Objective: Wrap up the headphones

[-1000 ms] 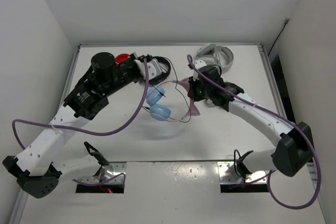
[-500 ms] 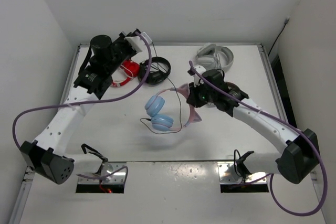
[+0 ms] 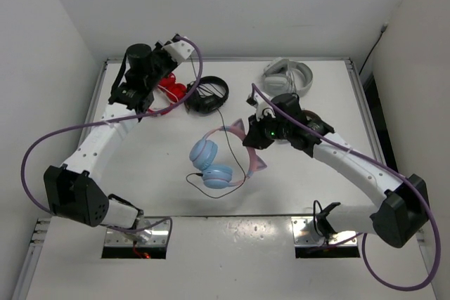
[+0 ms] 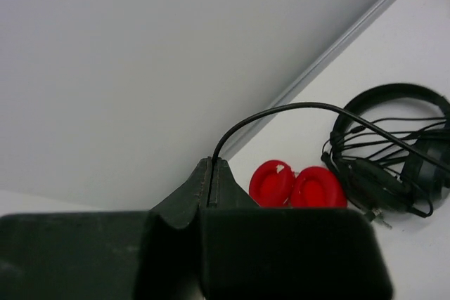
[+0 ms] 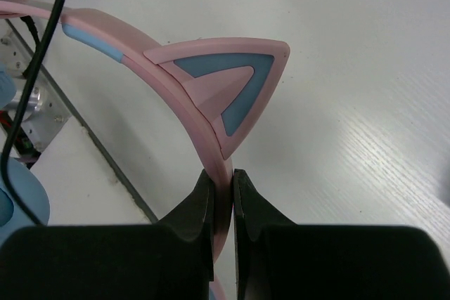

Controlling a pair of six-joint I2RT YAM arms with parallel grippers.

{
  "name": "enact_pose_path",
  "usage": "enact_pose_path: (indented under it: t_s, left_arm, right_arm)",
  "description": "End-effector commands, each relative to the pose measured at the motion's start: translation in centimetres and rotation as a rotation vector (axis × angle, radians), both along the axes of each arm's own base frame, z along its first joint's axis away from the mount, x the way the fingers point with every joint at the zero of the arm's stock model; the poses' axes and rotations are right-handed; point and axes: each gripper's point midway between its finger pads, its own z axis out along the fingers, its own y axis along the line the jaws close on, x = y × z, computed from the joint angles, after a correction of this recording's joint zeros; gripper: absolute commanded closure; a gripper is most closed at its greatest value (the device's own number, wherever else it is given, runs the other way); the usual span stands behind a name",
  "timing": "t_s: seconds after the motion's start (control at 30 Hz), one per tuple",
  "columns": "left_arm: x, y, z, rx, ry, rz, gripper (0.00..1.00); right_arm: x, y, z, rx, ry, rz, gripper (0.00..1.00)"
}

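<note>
Over the white counter [image 3: 295,187], my right gripper [image 5: 221,177] pinches the headband [image 5: 105,33] to steady the headphones [image 3: 204,151] while my left gripper [image 4: 211,166] clenches their cable [image 4: 295,108] for wrapping.

The left gripper [image 4: 211,171] is swinging off the headphones [image 3: 211,163] to the far side of the red pair [image 3: 169,89], drawing the black cable [image 4: 295,107] along, while the right gripper [image 5: 223,186] is dragging the headphones away from the red pair.
</note>
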Motion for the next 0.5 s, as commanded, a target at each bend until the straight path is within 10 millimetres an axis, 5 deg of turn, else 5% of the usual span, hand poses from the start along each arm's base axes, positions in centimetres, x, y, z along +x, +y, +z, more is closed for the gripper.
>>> enact_pose_path:
  t_s: [0.0, 0.47]
  left_arm:
    - [1.3, 2.4, -0.7, -0.043, -0.016, 0.079, 1.00]
    - [2.1, 9.0, -7.9, -0.059, 0.104, 0.239, 1.00]
  right_arm:
    - [0.0, 1.9, 5.3, 0.139, -0.087, 0.074, 1.00]
    - [0.2, 2.4, 9.5, 0.229, -0.092, 0.094, 1.00]
